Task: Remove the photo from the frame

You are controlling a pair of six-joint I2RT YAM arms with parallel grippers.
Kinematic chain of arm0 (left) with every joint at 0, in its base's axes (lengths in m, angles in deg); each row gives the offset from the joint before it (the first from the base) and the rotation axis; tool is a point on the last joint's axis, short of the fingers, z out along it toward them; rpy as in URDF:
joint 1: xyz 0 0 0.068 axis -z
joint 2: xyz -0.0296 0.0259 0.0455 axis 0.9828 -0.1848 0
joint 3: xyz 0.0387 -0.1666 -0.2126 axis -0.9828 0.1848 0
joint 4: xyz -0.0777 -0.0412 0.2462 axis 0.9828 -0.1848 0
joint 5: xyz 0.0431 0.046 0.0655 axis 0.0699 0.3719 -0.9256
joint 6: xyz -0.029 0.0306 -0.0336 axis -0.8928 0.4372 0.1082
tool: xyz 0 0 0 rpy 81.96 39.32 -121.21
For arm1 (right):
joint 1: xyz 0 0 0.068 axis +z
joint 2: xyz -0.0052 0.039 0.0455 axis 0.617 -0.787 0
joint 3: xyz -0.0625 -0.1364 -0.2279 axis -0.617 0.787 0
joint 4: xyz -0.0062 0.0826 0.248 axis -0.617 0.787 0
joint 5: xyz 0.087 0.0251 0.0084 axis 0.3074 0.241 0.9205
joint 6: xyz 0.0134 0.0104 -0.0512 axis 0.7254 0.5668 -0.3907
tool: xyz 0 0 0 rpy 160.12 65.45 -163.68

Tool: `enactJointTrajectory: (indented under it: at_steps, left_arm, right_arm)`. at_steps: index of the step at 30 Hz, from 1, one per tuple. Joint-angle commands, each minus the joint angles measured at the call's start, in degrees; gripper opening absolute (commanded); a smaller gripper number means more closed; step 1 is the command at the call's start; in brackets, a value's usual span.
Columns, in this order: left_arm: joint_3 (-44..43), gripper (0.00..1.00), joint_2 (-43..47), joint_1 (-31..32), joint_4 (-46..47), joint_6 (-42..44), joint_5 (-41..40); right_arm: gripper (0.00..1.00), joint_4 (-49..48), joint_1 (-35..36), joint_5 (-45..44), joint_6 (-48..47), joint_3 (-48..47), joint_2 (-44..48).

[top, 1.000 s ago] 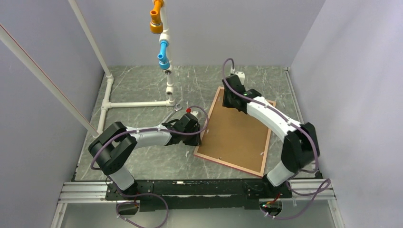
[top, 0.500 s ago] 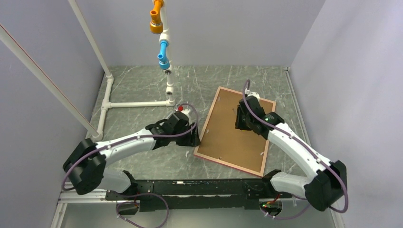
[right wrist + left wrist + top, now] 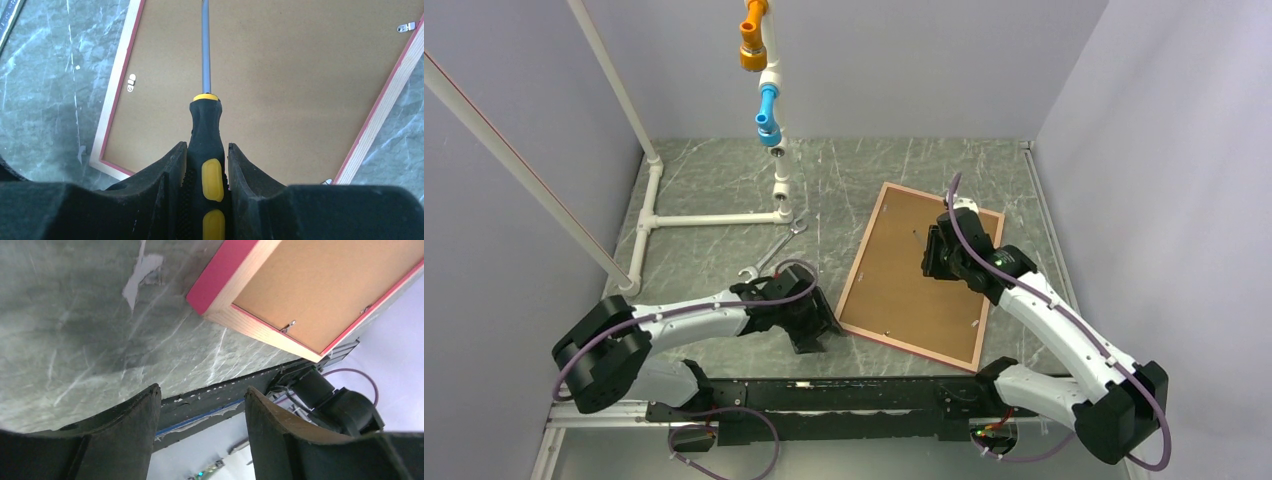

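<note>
The frame lies face down on the table, its brown board back up. The photo is hidden under the board. My right gripper hovers over the board's far half, shut on a black-and-yellow screwdriver whose grey shaft points out across the board. My left gripper is open and empty, low over the table just left of the frame's near-left corner. In the left wrist view its fingers are spread wide apart.
Small metal tabs sit along the board's edges. A wrench lies left of the frame. A white pipe structure with orange and blue fittings stands at the far left. A black rail runs along the near edge.
My left gripper has drawn back from the frame's left edge toward the near edge, uncovering the wrench. My right gripper moved from the frame's far corner to over the board, screwdriver still held.
</note>
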Motion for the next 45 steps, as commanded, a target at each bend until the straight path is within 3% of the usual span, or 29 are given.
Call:
enactJointTrajectory:
  at_steps: [1,4,9,17,21,29,36,45]
  left_arm:
    - [-2.5,0.67,-2.4,2.6,0.2,-14.6,-0.2]
    - [-1.9,0.74,-3.3,3.7,0.0,-21.5,-2.6]
    - [-3.9,0.74,-5.6,4.2,-1.6,-27.7,-7.0]
    - [-11.9,0.69,-11.5,4.4,-9.2,-32.5,-11.4]
    - [-16.1,0.59,-14.4,4.9,-16.2,-35.3,-12.2]
    - [-19.0,0.51,-19.4,7.0,-19.9,-38.7,-12.1]
    - [-20.8,0.57,-19.6,8.9,-27.0,-40.2,-14.3]
    - [-15.7,0.58,-17.3,10.0,-25.3,-44.2,-13.9]
  right_arm:
    - [0.0,-0.9,0.2,0.0,-0.6,0.4,3.0]
    - [0.0,-1.0,0.2,0.8,-0.5,1.3,5.0]
    - [0.0,-0.9,0.1,1.8,-0.7,3.1,7.5]
    - [0.0,-1.3,0.2,4.3,-1.6,3.9,9.6]
    - [0.0,-1.7,0.2,5.0,-2.2,4.4,10.1]
    - [0.0,-2.4,0.1,6.4,-2.9,4.7,11.0]
    - [0.0,-2.9,0.3,7.9,-3.3,5.0,12.1]
    - [0.0,-3.2,1.0,9.0,-3.5,5.1,13.2]
